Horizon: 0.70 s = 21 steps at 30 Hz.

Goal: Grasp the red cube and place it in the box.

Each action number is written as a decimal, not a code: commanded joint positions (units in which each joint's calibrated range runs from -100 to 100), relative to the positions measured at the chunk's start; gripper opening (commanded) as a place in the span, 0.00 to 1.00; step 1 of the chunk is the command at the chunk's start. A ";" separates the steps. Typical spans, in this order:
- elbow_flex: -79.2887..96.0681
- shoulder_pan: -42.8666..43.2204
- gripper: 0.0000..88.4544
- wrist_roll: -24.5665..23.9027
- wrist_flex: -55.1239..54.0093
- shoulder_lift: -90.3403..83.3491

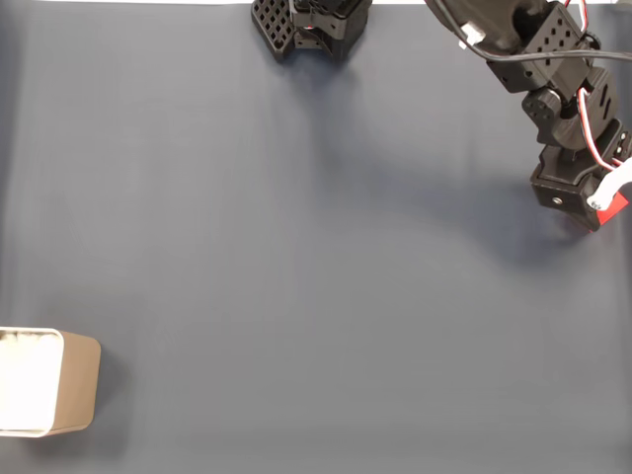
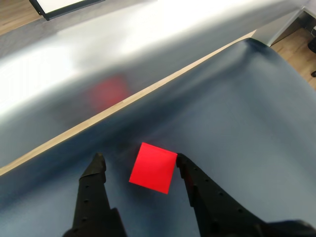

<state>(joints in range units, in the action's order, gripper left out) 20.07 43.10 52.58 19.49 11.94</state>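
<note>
A dark blue-grey mat [image 1: 296,276] covers the table and takes up most of the fixed view. In the wrist view its far edge meets a thin wooden strip [image 2: 123,106], and beyond that lies a glossy grey surface carrying a blurred red reflection, with wood flooring at the top corners.

The black arm [image 1: 553,69] reaches in from the top right of the fixed view. Its gripper [image 2: 140,165] points down at the mat near the right edge, jaws parted. The red cube [image 2: 153,168] sits on the mat between the fingers: the right finger [image 2: 190,177] is at the cube's edge, while the left finger [image 2: 96,173] stands clear of it.

The box [image 1: 79,385] rests at the lower left of the fixed view, well apart from the cube.
</note>
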 commanded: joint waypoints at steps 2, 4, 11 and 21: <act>-2.10 1.22 0.35 -0.29 -0.56 -1.02; -1.92 1.29 0.34 -0.20 -0.06 -1.28; -1.82 1.50 0.30 0.34 1.66 -1.80; -1.55 1.29 0.23 0.78 4.12 -2.41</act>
<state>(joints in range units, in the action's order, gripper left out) 20.07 43.84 52.87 23.15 11.94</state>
